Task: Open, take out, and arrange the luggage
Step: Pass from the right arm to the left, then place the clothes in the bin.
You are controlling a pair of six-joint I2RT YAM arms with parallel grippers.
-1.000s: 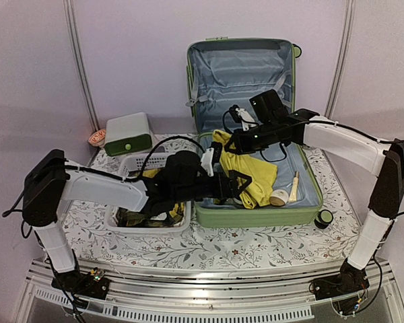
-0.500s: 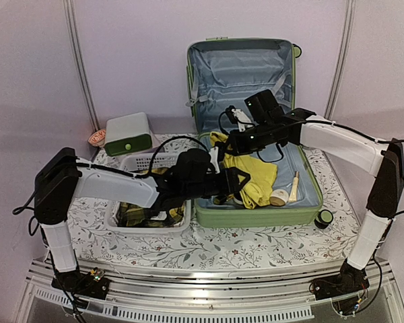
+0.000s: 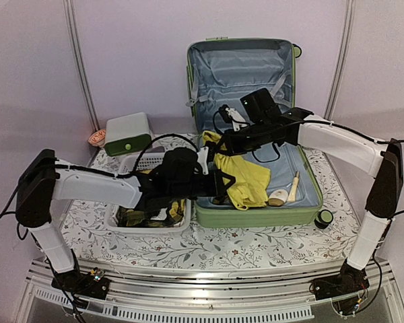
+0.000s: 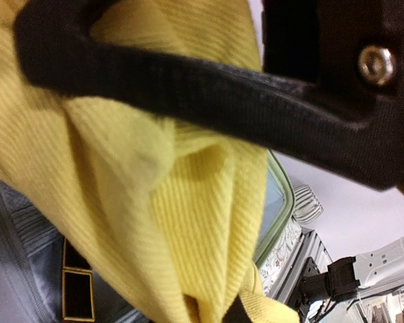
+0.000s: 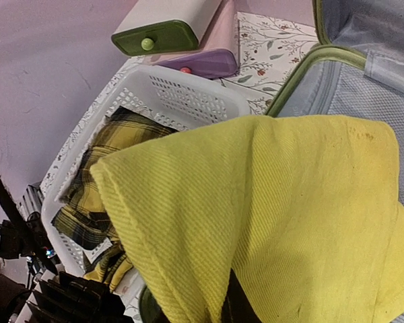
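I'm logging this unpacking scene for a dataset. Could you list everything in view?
suitcase: 1, light green, open at the table's back right, lid upright
cloth: 1, yellow, over the suitcase's left part, held by both grippers
cream items: 2, cream, in the suitcase right of the cloth
basket: 1, white, left of the suitcase
plaid cloth: 1, yellow and black, in the basket
box: 1, white and green, behind the basket
case: 1, purple, between box and basket
small item: 1, pinkish, left of the box, too small to identify
tablecloth: 1, white floral, under everything
left gripper: 1, black, shut on the cloth
right gripper: 1, black, shut on the cloth's raised corner
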